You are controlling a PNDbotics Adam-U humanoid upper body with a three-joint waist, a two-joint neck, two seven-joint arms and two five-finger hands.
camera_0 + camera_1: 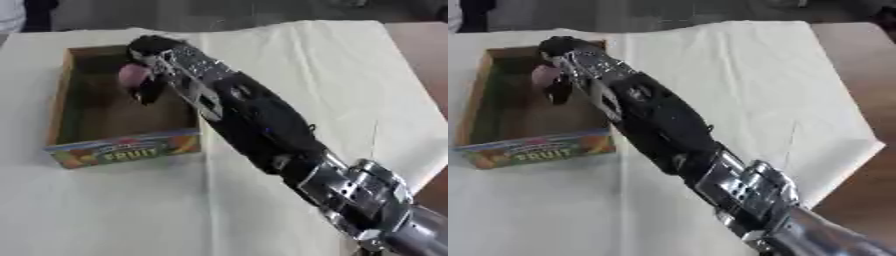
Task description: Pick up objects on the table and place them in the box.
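Arm: black-and-silver right arm is entering from the lower right, crossing the white cloth (289, 65) | Hand: right hand (156, 52) is hanging over the cardboard box (122, 147), fingers curling round a small pink rounded object (133, 75) | Hidden: object's underside is blurring into shadow; box interior partly covered.

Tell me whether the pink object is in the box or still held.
Still held: the right robot hand curls round the pink object above the open box.

Worktop (433, 55): brown wood, bare along the right edge. White cloth (324, 65): creased, covering most of it. Beyond: dim grey floor (219, 12).
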